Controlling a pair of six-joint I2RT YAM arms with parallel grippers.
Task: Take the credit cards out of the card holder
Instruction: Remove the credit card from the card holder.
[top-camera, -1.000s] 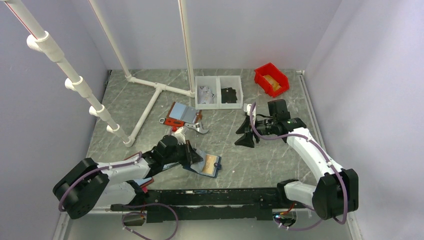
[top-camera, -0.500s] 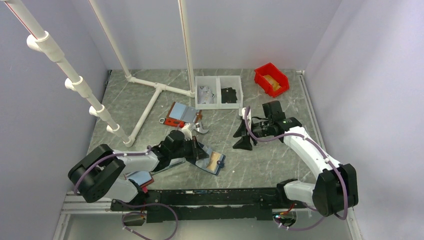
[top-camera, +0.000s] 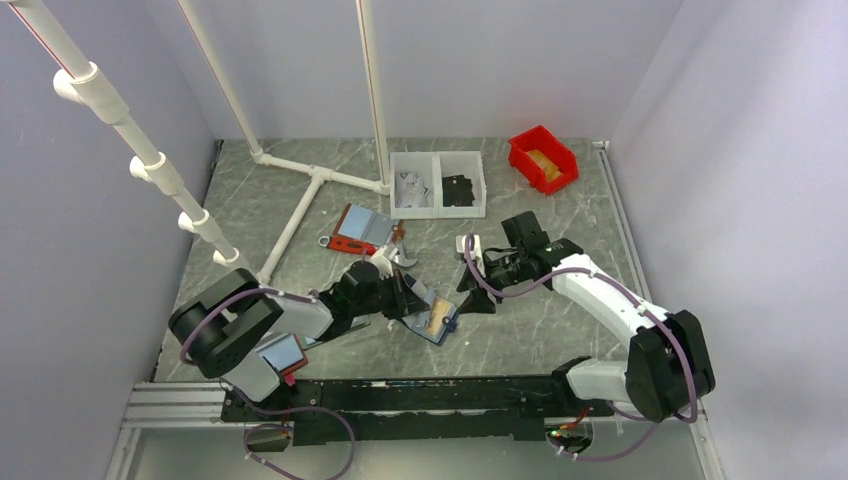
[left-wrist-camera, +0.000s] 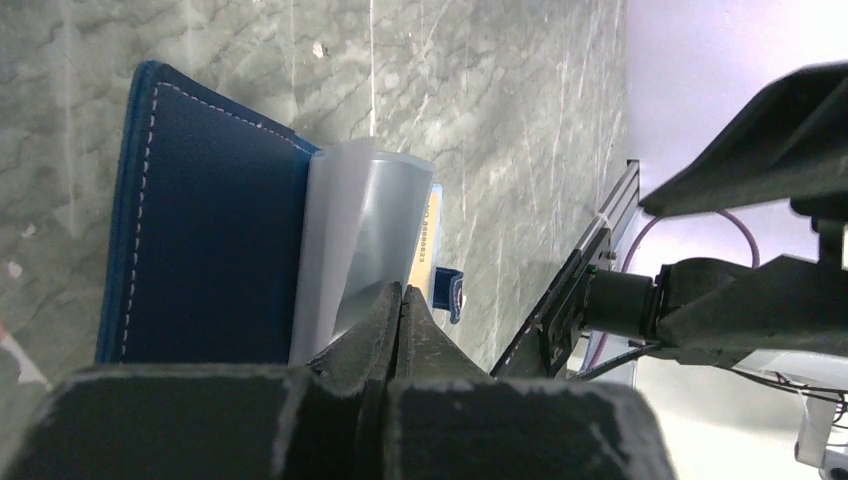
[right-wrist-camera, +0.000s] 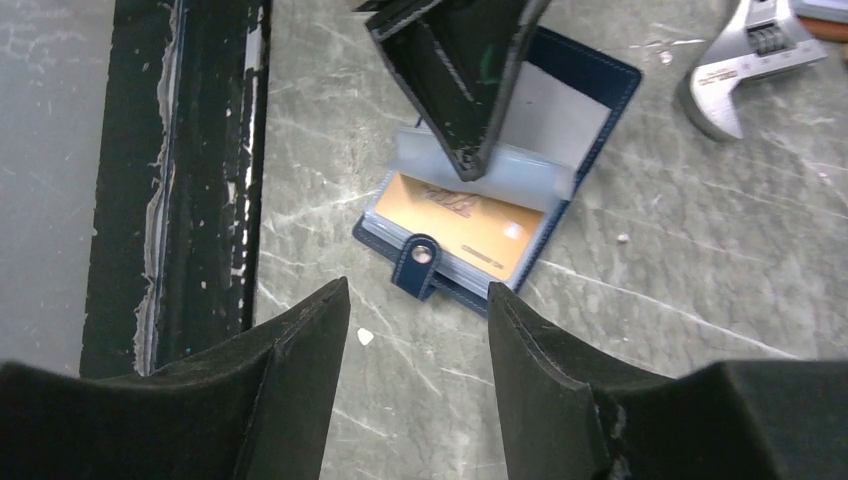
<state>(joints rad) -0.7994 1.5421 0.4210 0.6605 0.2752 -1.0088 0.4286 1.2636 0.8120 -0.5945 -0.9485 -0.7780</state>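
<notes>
The navy blue bifold card holder (right-wrist-camera: 592, 88) lies open on the grey marbled worktop (right-wrist-camera: 700, 310) — left jaws pinched shut on its clear plastic sleeve (right-wrist-camera: 540, 180) (tan-gold rectangular card (right-wrist-camera: 465, 225) beneath) — right jaws apart, hovering above.

It looks like a robot lab cell. Plain lilac walls (top-camera: 500, 60) close in a marble-look worktop (top-camera: 540, 330). White pipes (top-camera: 300, 215), a red bin (top-camera: 543, 158) and two arms (top-camera: 610, 295) by a rail (top-camera: 400, 400) show it.

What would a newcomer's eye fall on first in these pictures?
The open navy card holder lies mid-table, a tan-gold credit card showing in its pocket. The left tool is pinched shut on a clear sleeve, holding it up, and the open right tool hovers close by. A red bin sits far right.
</notes>
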